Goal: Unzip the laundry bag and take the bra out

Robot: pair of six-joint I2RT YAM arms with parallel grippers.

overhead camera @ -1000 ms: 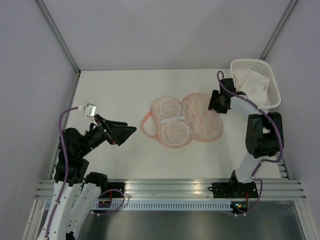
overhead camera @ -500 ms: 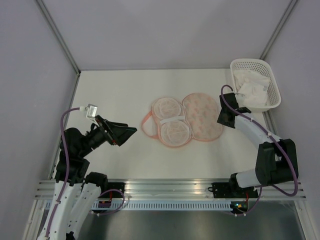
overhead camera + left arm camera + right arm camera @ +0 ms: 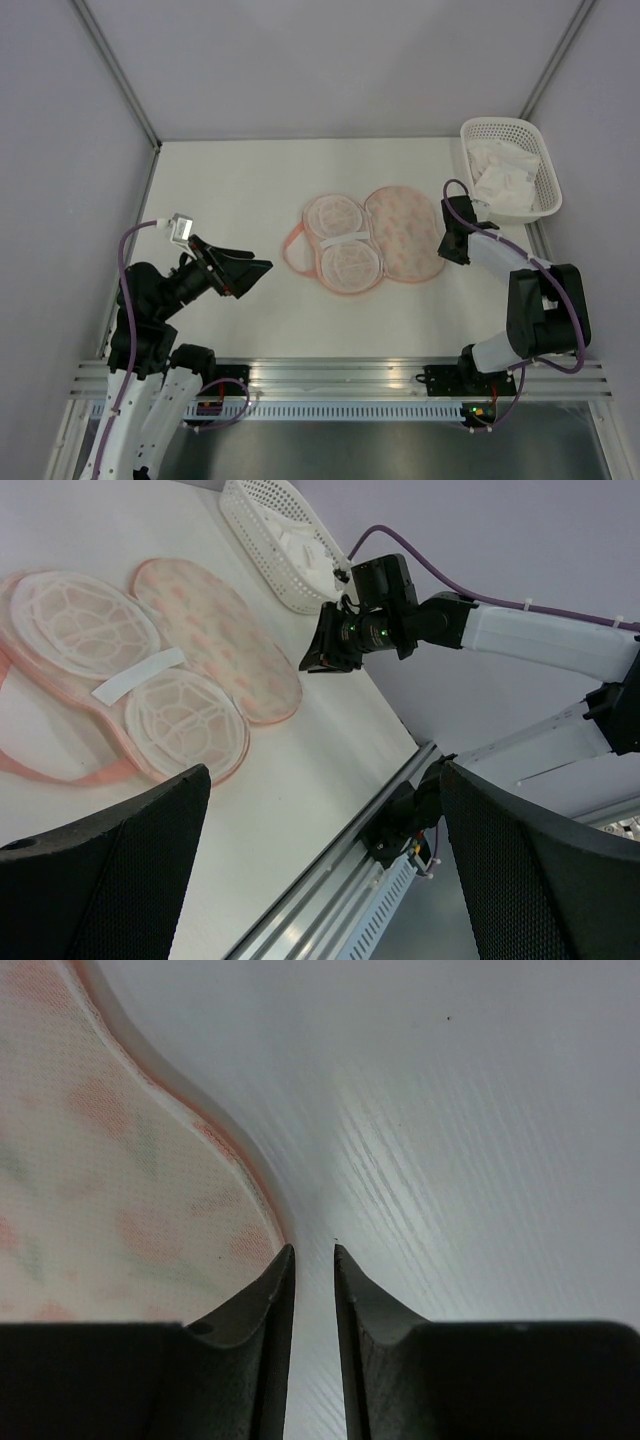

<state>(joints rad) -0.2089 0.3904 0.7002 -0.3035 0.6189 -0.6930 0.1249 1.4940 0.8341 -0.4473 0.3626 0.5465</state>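
White table [image 3: 230, 180], grey walls on three sides. Counting from the top view: two arms, one laundry bag [image 3: 400, 235], one basket [image 3: 545, 150], one bra [image 3: 500, 175].

Bag lies unzipped and spread flat mid-table. I count three lobes: two with white mesh lining on the left and one cream one with orange-pink prints on the right. One white strip crosses between the two mesh lobes, and one pink loop strap sticks out at the bag's left end.

Bra is out of the bag. It sits bunched as white fabric inside the white lattice basket at the far right corner, well apart from the bag.

Left gripper [image 3: 255, 277] hovers left of the bag, clear of it, with its jaws spread wide and nothing in them.

Right gripper [image 3: 448, 240] is at the bag's right edge. On my right wrist feed its two fingers [image 3: 270, 1300] stand close together with a thin gap. Bare table shows through the gap and nothing is pinched. The bag's pink trim runs just beside the left finger; I can't tell if it touches.
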